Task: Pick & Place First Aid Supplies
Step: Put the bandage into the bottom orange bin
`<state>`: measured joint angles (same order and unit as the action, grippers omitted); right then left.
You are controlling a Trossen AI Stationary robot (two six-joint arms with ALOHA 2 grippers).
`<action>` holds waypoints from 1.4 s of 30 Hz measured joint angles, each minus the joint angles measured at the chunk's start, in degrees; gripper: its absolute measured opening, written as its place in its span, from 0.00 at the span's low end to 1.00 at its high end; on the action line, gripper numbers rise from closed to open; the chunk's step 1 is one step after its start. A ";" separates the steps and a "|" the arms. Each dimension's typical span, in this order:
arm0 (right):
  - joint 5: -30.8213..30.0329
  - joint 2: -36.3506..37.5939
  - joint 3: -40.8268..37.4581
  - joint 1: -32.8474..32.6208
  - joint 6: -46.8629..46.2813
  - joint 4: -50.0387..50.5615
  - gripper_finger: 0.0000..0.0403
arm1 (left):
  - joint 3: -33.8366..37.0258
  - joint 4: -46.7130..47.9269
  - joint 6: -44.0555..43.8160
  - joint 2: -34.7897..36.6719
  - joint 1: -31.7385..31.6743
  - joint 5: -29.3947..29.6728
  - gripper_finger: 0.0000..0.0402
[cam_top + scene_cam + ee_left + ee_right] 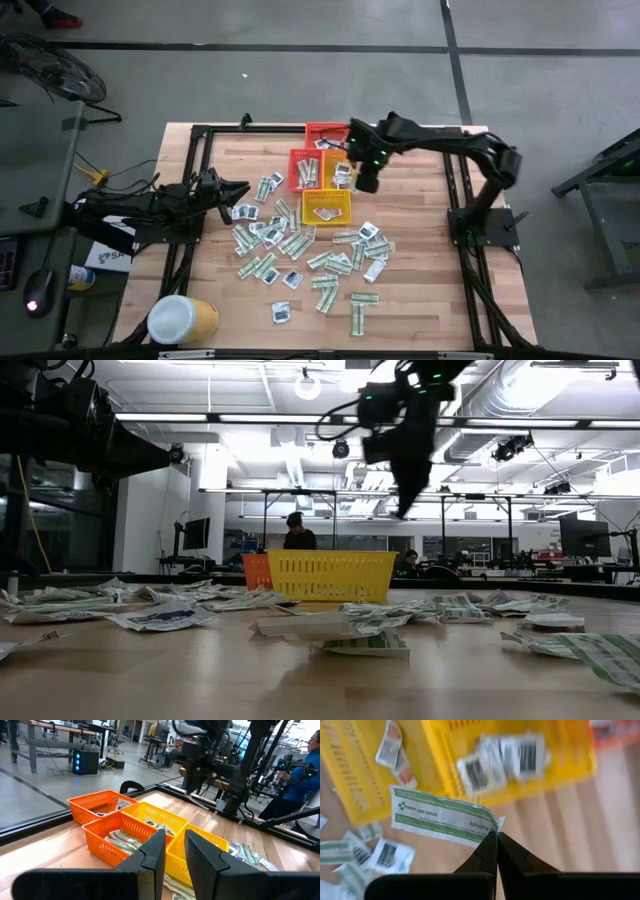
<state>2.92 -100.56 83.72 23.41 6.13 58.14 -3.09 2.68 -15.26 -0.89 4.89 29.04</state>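
Many small flat packets (300, 250), green-and-white strips and white squares with dark marks, lie scattered on the wooden table. My right gripper (368, 182) hangs high over the baskets, pointing down (404, 500), and is shut on one green-and-white strip (440, 817). In the right wrist view, a yellow basket (520, 765) holding white square packets (500, 760) shows below it. My left gripper (238, 190) waits raised near the table's left edge, open and holding nothing (174, 851), facing the baskets. My right gripper pinches the green-and-white strip at one end (490, 824) between its two fingertips, coming from above and pointing down. The strip is lifted clear and sticks out sideways from the fingertips, roughly level, above the baskets.
Several small baskets stand grouped at the table's far middle: red (325, 133), orange (304, 168), and two yellow (340, 170) (327, 207). A big yellow tub with a white lid (180, 320) lies at the near left corner. A black frame rail (190, 160) borders the table.
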 joint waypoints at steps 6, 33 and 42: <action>-0.40 -9.58 11.73 0.54 10.51 0.09 0.00 | 0.00 0.00 0.00 0.00 0.00 0.00 0.18; -1.05 -29.08 32.24 -0.82 30.17 -8.08 0.00 | 0.01 0.00 0.00 0.01 0.02 0.00 0.18; -1.07 -29.08 30.10 -0.95 30.01 -9.97 0.06 | 0.01 0.00 0.00 0.01 0.01 0.00 0.18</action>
<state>1.85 -129.64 113.82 22.46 36.14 48.17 -3.08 2.68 -15.27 -0.88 4.89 29.04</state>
